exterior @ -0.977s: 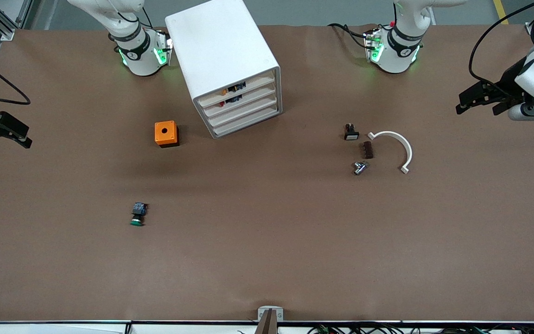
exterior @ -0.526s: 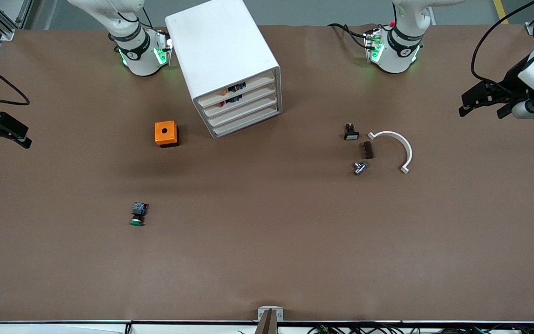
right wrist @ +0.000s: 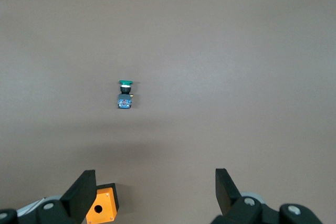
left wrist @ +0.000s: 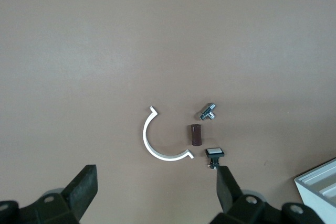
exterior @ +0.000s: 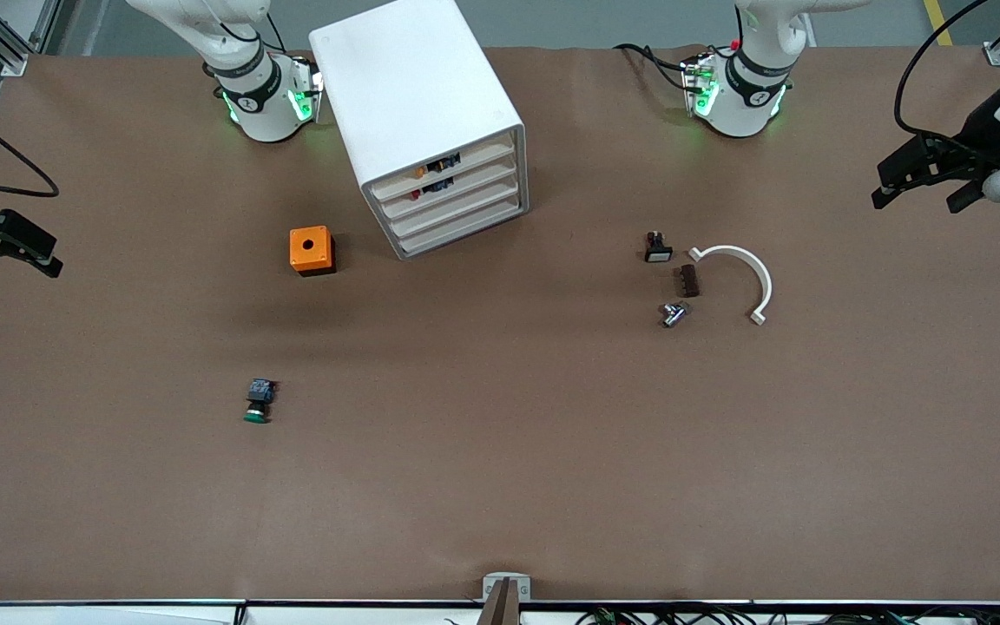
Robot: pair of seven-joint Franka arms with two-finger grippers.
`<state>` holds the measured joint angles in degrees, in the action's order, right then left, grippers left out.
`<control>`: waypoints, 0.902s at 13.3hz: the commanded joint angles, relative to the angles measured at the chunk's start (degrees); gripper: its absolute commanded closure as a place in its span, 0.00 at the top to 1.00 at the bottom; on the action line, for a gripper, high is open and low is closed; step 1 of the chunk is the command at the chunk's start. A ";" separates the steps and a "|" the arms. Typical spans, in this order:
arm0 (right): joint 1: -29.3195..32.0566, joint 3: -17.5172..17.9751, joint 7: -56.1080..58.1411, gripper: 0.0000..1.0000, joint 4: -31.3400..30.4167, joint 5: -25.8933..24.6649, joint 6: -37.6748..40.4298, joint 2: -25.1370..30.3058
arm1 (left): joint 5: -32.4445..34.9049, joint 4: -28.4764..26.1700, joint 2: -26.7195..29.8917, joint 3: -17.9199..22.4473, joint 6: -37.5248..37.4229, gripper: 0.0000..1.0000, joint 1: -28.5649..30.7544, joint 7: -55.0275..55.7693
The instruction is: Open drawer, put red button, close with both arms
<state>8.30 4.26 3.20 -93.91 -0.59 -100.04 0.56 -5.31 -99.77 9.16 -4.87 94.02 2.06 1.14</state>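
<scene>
The white four-drawer cabinet [exterior: 413, 87] stands between the arm bases, and its corner shows in the left wrist view [left wrist: 320, 179]. The drawer [exterior: 457, 185], second from top, is pushed in. A small red and black-blue part [exterior: 417, 194], probably the red button, shows through its front gap. My left gripper [exterior: 917, 201] is open and empty, up in the air over the left arm's end of the table. Its fingers point toward the small parts on the table in the left wrist view [left wrist: 156, 177]. My right gripper [exterior: 12, 269] is open and empty over the right arm's end, as the right wrist view [right wrist: 155, 179] also shows.
An orange box [exterior: 311, 250] [right wrist: 101, 208] sits beside the cabinet. A green-capped button [exterior: 257, 404] [right wrist: 125, 94] lies nearer the front camera. A white arc [exterior: 747, 269] [left wrist: 152, 148], brown block [exterior: 688, 280], metal fitting [exterior: 674, 314] and white-capped switch [exterior: 658, 250] cluster toward the left arm's end.
My left gripper has drawn back toward the left arm's end of the table, staying open. The right gripper has barely moved. Nothing on the table has shifted.
</scene>
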 commanded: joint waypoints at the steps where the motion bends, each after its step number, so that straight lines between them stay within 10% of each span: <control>1: 0.67 0.40 2.08 1.00 0.93 0.67 0.98 -0.29 | 1.53 1.69 -0.63 -1.80 -1.83 1.00 0.49 1.58; 12: 0.67 0.40 2.08 1.00 0.93 0.67 1.07 -0.29 | 1.53 2.04 -1.51 -1.90 -2.18 1.00 0.58 1.58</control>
<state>8.30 4.25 4.33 -93.92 -0.59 -99.81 0.56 -5.20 -99.29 8.33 -6.16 93.10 2.27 2.19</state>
